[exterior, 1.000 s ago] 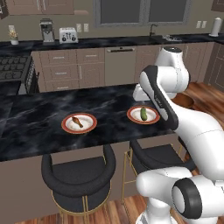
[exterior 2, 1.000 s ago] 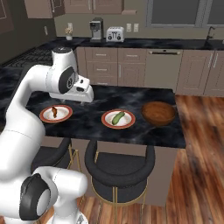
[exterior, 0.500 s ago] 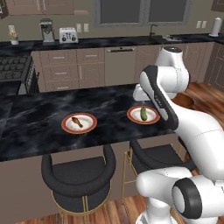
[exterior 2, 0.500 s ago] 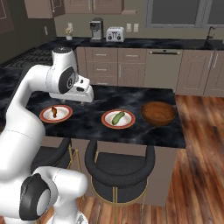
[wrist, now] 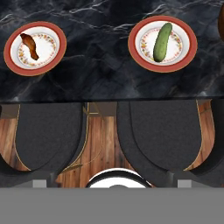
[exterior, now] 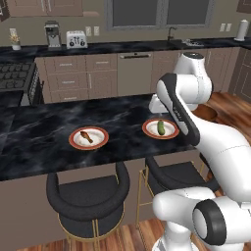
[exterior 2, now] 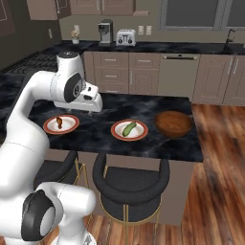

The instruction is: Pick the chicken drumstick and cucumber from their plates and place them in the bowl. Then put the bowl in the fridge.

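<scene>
The chicken drumstick (wrist: pixel 29 45) lies on the left plate (wrist: pixel 7 50), also seen from the base as drumstick (exterior 2: pixel 59 121). On the right plate (wrist: pixel 190 48) rests the green cucumber (wrist: pixel 162 36), cucumber (exterior 2: pixel 129 128). Both plates sit on the black marble island. The brown bowl (exterior 2: pixel 173 123) stands to the right of the cucumber plate, empty. My gripper (exterior 2: pixel 90 104) hovers above the island between and in front of the two plates, pointing down, open and holding nothing. The fridge is out of view.
Two black round stools (exterior 2: pixel 129 184) (exterior: pixel 88 196) stand against the island's near edge. Behind the island runs a back counter with a coffee machine (exterior 2: pixel 105 32) and a toaster (exterior 2: pixel 126 37). A stove (exterior: pixel 14 76) is at the far left.
</scene>
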Controlling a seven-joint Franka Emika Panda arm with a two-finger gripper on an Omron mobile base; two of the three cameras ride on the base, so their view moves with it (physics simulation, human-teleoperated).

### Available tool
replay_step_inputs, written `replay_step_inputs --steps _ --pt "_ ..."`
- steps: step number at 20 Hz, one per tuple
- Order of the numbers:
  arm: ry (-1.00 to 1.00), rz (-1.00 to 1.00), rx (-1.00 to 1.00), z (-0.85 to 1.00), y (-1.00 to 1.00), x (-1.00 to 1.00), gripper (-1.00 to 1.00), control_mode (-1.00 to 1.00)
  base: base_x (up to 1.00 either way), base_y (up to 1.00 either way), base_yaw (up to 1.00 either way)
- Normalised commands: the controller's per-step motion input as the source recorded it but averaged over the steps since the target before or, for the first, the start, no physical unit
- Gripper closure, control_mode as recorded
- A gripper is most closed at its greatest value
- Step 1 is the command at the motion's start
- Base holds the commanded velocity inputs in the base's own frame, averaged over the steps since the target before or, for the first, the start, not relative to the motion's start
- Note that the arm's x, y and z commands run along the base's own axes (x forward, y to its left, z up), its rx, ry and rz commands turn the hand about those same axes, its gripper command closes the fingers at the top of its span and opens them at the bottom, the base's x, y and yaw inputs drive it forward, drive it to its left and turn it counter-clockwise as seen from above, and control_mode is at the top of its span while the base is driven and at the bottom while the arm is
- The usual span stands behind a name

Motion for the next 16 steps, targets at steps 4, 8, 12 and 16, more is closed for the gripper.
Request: replay_step_inputs --steps 4,8,12,16 --pt "0.0 -0.06 0.0 -0.09 -0.05 0.24 -1.0 -1.0 0.0 0.0 0.0" --pt "0.14 -0.01 0.0 -0.15 -0.47 0.62 -1.0 -1.0 0.0 0.0 0.0" --pt "0.21 -0.01 0.0 -0.14 -0.46 0.62 -1.0 -1.0 0.0 0.0 0.0" --pt "0.11 -0.13 0.0 -0.34 -0.35 0.5 -1.0 -1.0 0.0 0.0 0.0"
